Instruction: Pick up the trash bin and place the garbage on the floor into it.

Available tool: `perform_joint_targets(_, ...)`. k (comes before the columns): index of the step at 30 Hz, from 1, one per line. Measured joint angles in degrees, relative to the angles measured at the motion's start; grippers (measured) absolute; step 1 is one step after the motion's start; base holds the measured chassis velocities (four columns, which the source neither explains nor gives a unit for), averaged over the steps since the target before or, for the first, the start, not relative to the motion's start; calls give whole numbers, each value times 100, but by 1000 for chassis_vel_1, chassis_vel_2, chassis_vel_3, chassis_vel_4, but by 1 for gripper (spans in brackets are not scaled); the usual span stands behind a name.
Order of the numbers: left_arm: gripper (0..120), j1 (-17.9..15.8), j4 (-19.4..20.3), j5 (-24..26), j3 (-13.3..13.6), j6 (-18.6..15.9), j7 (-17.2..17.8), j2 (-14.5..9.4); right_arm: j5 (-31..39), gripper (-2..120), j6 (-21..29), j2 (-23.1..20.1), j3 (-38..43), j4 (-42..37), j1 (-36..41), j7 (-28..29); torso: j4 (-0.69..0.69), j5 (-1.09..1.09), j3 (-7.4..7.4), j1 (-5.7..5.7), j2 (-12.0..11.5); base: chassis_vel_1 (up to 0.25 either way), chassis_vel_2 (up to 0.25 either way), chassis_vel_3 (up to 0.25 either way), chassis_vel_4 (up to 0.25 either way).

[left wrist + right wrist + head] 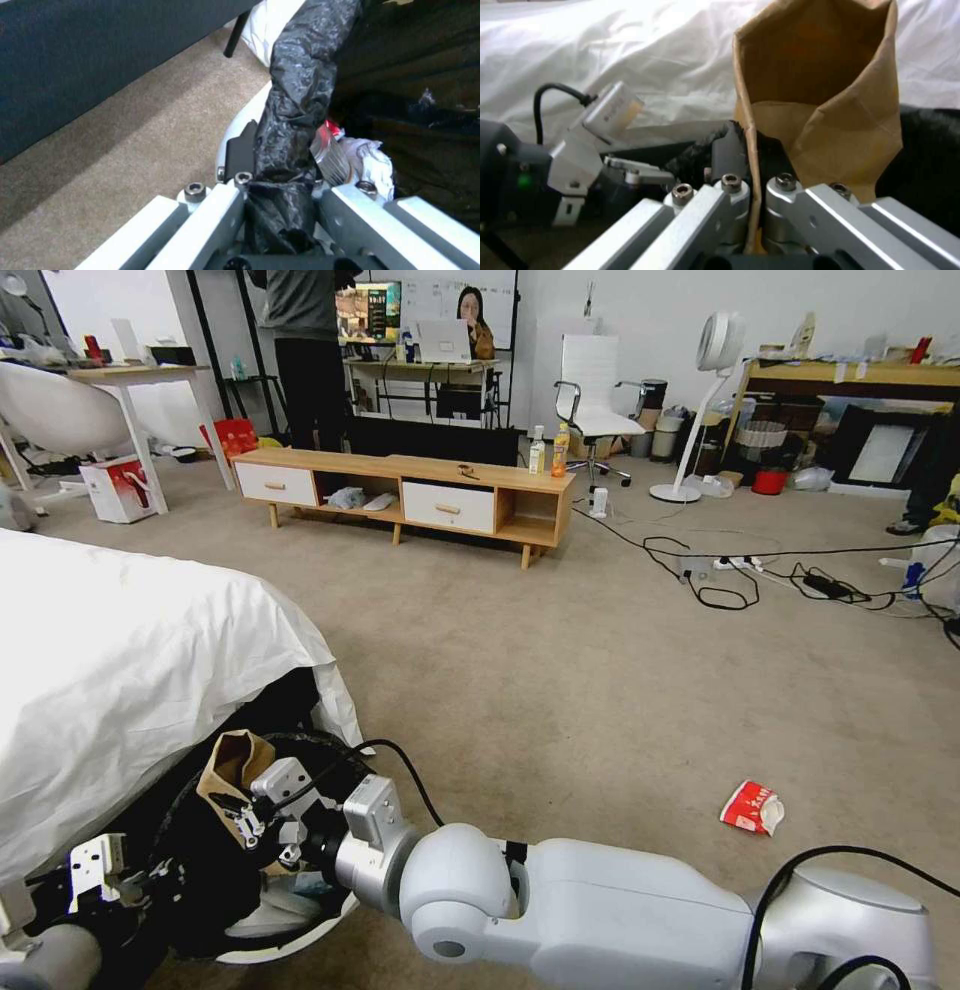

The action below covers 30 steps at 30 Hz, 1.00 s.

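The left gripper (pixel 280 180) pinches the black-lined rim of the trash bin (pixel 290 942), beside the bed (pixel 120 670). The right gripper (pixel 752 187) clamps a brown paper bag (pixel 820 112) over its mouth (one red-and-white packet (pixel 752 807) remains on the carpet). Better to release only when the bag hangs well inside.

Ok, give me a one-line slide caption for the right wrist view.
Right tool shut on the brown paper bag, held above the black-lined trash bin beside the white bedsheet.

A white-sheeted bed (pixel 120 670), a low wooden cabinet (pixel 420 495), cables (pixel 740 570) across the carpet
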State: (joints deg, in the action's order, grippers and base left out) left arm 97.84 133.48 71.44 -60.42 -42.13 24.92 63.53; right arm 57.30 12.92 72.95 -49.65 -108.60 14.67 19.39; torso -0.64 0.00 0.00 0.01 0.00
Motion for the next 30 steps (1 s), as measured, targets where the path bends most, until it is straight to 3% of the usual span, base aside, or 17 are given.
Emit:
perform_joint_targets(23,1,-65,-76,5,46,0,-4,-13,-140,0,7,-98,-75,122,368,17,0,0,0,0,0,0,0,0,0)
perform_joint_targets(30,1,-65,-79,3,59,0,-4,-1,-162,27,40,-154,-44,102,429,23,0,0,0,0,0,0,0,0,0)
